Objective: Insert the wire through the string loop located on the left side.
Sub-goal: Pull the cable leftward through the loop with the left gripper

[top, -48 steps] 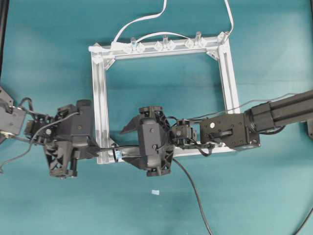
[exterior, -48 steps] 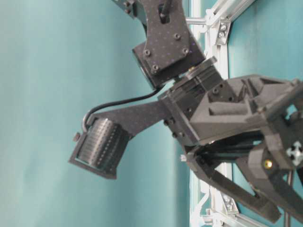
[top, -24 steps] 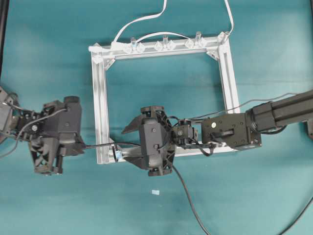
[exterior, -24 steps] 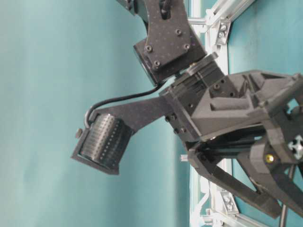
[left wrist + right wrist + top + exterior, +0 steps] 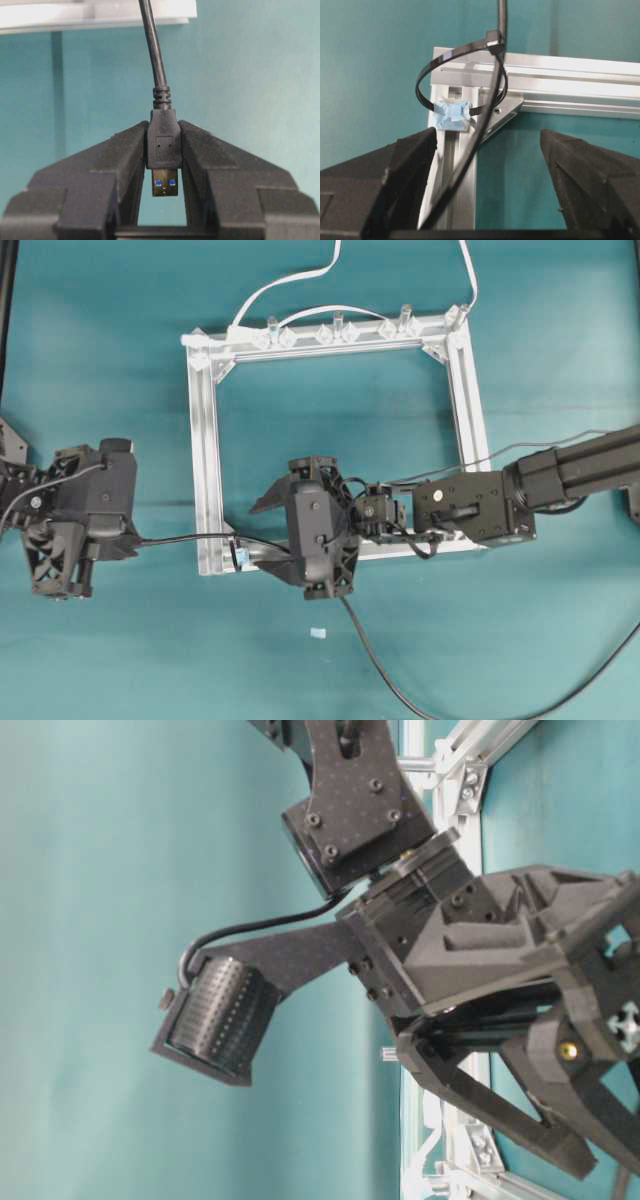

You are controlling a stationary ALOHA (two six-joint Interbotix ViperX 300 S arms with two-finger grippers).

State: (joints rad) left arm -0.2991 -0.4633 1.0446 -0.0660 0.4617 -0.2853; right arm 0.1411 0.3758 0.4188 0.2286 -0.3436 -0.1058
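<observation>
At nine o'clock the left hand [image 5: 72,540] clamps the wire [image 5: 164,145] by its plug. The cable runs through the string loop [image 5: 457,85] at the frame [image 5: 208,460] corner; a hard tug could snap it. Right hand [image 5: 318,542] gapes wide, empty.

A teal tabletop [image 5: 90,350] fills every view, matte and evenly lit (only soft shadows fall on it). An aluminium frame [image 5: 205,440] lies flat on it, with 2 white flat cables [image 5: 285,282] running off the top edge. A dark strip [image 5: 7,300] borders the left.
</observation>
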